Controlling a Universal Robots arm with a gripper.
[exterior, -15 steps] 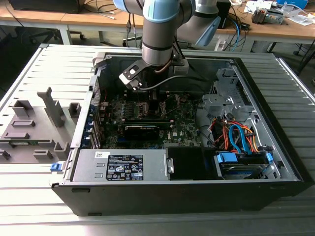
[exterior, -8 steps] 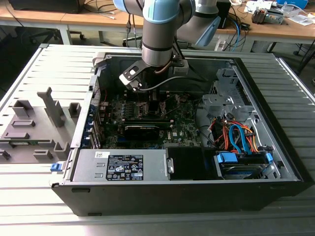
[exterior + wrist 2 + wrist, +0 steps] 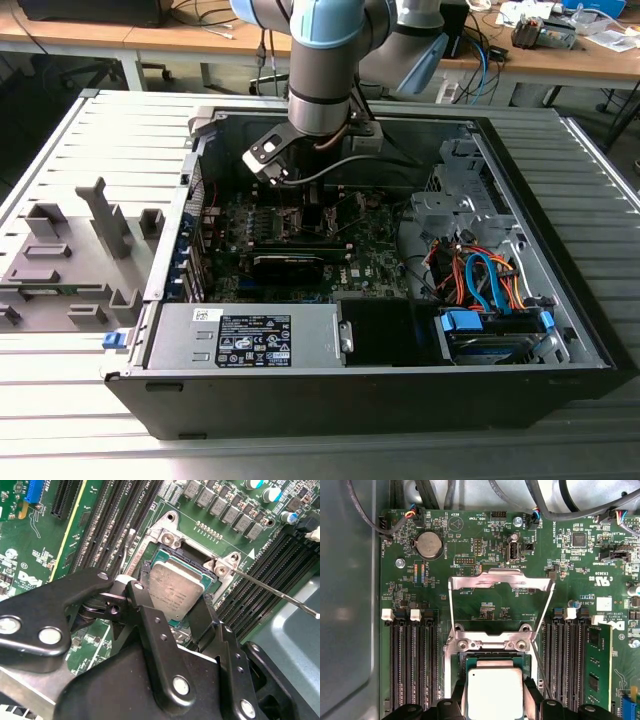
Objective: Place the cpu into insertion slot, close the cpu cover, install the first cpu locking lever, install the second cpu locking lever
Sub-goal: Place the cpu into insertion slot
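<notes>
The cpu (image 3: pixel 175 587), a silvery square chip with a green edge, lies at the insertion slot (image 3: pixel 169 536) on the green motherboard. My gripper (image 3: pixel 172 594) straddles it, one black finger (image 3: pixel 142 605) against each opposite side, shut on the chip. In the first wrist view the cpu (image 3: pixel 492 692) again sits between the fingers (image 3: pixel 530 696), just below the slot's metal rim (image 3: pixel 490 644). The cpu cover (image 3: pixel 501 579) stands swung open beyond the slot. A thin wire locking lever (image 3: pixel 280 594) sticks out beside the slot, unlatched. In the exterior view the gripper (image 3: pixel 310 215) is low inside the computer case.
Long black memory slots (image 3: pixel 410 670) flank the socket, with a green memory stick (image 3: pixel 594 670) in one. The case walls (image 3: pixel 560 250), power supply (image 3: pixel 250 335) and coloured cables (image 3: pixel 480 280) surround the board. A grey fixture (image 3: pixel 70 260) sits outside the case at the exterior view's left.
</notes>
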